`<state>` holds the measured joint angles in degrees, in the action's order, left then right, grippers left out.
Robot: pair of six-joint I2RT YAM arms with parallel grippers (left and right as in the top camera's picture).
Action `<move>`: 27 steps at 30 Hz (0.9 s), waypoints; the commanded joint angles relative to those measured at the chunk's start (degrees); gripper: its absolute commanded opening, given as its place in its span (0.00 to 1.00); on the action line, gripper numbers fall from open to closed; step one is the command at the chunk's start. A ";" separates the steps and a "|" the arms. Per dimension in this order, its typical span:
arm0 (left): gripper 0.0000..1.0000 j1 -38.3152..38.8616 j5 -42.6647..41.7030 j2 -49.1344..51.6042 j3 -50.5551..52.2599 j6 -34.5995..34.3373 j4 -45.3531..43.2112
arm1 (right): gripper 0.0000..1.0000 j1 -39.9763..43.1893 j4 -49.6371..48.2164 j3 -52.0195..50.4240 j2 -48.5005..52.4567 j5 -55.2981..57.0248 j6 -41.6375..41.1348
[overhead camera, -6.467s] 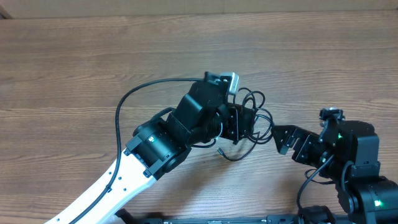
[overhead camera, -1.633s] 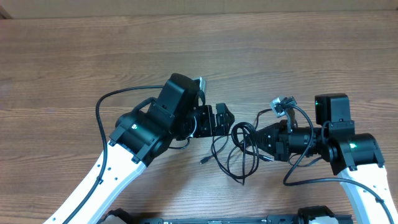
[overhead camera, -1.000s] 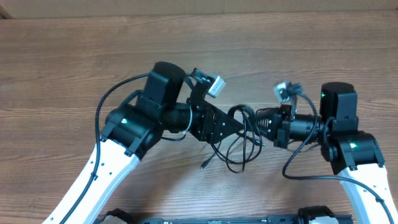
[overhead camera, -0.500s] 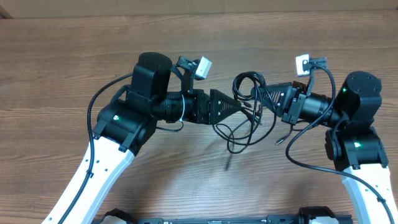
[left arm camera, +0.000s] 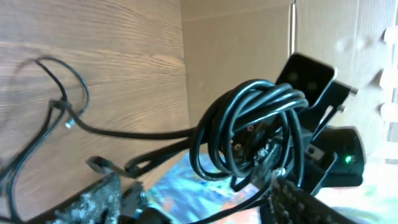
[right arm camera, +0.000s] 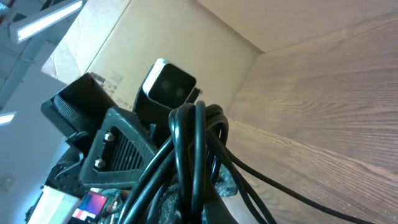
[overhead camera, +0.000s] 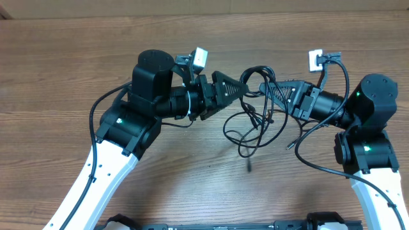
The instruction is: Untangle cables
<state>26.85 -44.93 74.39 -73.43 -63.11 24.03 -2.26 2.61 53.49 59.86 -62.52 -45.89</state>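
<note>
The cables (overhead camera: 255, 124) are thin black cords, lifted off the table. Their coiled top (right arm camera: 196, 149) is pinched in my right gripper (overhead camera: 271, 88), which is shut on it. Loose loops hang below, and one plug end (overhead camera: 248, 167) dangles lowest. My left gripper (overhead camera: 239, 89) faces the bundle (left arm camera: 255, 130) from the left. It is open, its fingers (left arm camera: 99, 199) wide apart, and one cord strand runs across the gap between them (left arm camera: 199, 202). In the right wrist view the cords hide most of the pads of my right gripper (right arm camera: 205, 199).
The wooden table (overhead camera: 77, 57) ends at a cardboard wall (overhead camera: 192, 7) along the back. Thicker black arm wires (overhead camera: 307, 163) loop beside the left arm (overhead camera: 105, 102) and below the right arm. The two wrist cameras (overhead camera: 199, 57) (overhead camera: 315, 59) stand close above the grippers.
The right gripper has carried the bundle up and toward the back. The left gripper has followed and stayed close to it. The hanging loops have spread, and a plug end now dangles lower.
</note>
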 commanded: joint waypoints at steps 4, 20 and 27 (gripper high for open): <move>0.65 -0.17 1.64 -0.61 -0.44 -10.45 -0.35 | 0.04 -0.02 -0.87 0.85 -0.31 1.62 -0.55; 0.50 4.04 9.16 -0.61 -0.44 -16.90 -4.24 | 0.04 -3.04 -0.87 0.85 -0.31 2.01 -0.59; 0.33 4.09 10.40 -0.61 -0.44 -17.33 -4.22 | 0.04 -3.08 -0.83 0.85 -0.31 1.33 -5.14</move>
<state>30.41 -36.32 74.37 -73.43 -80.44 20.10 -5.02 2.26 53.49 59.86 -60.62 -47.83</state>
